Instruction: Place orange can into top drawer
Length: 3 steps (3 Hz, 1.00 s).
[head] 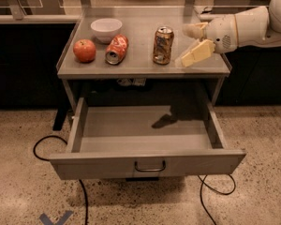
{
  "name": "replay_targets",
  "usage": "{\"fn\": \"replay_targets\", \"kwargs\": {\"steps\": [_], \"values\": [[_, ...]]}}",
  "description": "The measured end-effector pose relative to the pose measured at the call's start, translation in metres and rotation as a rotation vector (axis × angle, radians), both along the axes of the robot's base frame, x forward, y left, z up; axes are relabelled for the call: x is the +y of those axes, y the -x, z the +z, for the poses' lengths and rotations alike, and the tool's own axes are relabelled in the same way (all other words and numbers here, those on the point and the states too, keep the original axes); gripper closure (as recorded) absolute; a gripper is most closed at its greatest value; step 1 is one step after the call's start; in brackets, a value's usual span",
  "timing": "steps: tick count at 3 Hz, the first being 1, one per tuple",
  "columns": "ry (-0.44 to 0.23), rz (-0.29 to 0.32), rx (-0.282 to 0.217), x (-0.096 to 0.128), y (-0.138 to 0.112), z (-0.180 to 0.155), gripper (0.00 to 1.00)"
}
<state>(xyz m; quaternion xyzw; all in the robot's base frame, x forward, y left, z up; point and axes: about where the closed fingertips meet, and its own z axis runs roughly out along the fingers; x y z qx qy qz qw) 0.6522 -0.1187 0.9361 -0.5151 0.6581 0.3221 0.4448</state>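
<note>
Speckled stone floor (23, 121) runs under a grey metal worktop (140, 65) with dark cabinets on either side; the orange can (163, 45) stands upright on the worktop, right of the middle, silver rim up; the tool (183, 47) hangs just to the right of that can, at about its height, on a white arm (248, 27) that comes in from the right edge; its two pale fingers (199, 53) are spread apart, one nearer the back of the worktop and one nearer the front, tips pointing left toward the can; the tips lie very near the can's side, but whether they touch it I cannot tell, and the can does not sit between them; further left a second can (116, 49), brighter red-orange, lies on its side with its top facing the front; a round red fruit (84, 50) sits to its left, and a white bowl (106, 29) stands behind the two; below the worktop the top drawer (93, 165) is pulled fully out, its flat front panel carrying a small dark loop handle (150, 166) at the middle; a dark shadow (178, 116) falls on the drawer floor toward the right rear; black cable (40, 144) loops over the floor at the left.
</note>
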Motion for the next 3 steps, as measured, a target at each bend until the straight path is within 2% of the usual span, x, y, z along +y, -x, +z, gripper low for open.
{"fn": "replay_targets", "kwargs": {"steps": [1, 2, 3], "values": [[0.038, -0.056, 0.018, -0.003, -0.005, -0.016, 0.00], [0.123, -0.123, 0.003, 0.004, -0.010, -0.039, 0.00], [0.154, -0.158, 0.014, 0.009, -0.017, -0.072, 0.00]]}}
